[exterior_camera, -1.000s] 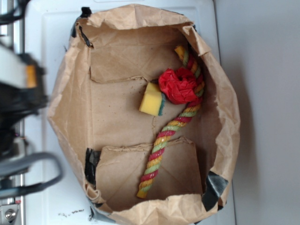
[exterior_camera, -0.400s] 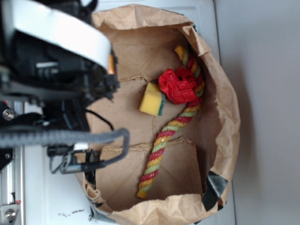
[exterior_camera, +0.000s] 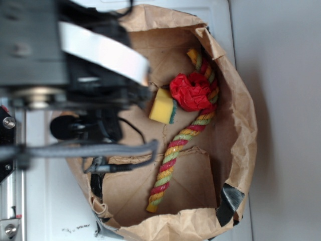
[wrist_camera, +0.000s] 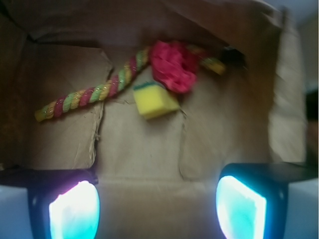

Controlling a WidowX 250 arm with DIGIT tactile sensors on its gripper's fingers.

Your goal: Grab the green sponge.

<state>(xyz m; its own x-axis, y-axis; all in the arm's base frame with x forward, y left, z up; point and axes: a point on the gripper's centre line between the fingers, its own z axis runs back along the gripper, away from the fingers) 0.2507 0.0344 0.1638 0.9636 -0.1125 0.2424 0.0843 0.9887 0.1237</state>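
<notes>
The green sponge [exterior_camera: 163, 106] was seen lying on the floor of a big brown paper bag [exterior_camera: 241, 145]. Its thin green side was turned toward a red ruffled ball [exterior_camera: 190, 92], which was touching it or just beside it. A red, yellow and green twisted rope [exterior_camera: 178, 150] was stretched along the bag floor near both.

The gripper [wrist_camera: 157, 206] was held wide open, and nothing was held in it. In the wrist view its two fingers [wrist_camera: 75, 209] were seen low at the edges, with the sponge [wrist_camera: 154, 99] up ahead and a little off the middle.

The step in hand was judged to be the reach. It would be done well if the gripper were lined up over the sponge first, then brought down with one finger on each yellow side. The finger near the ball should be slipped in with care, so the ball and rope are not grabbed too.
</notes>
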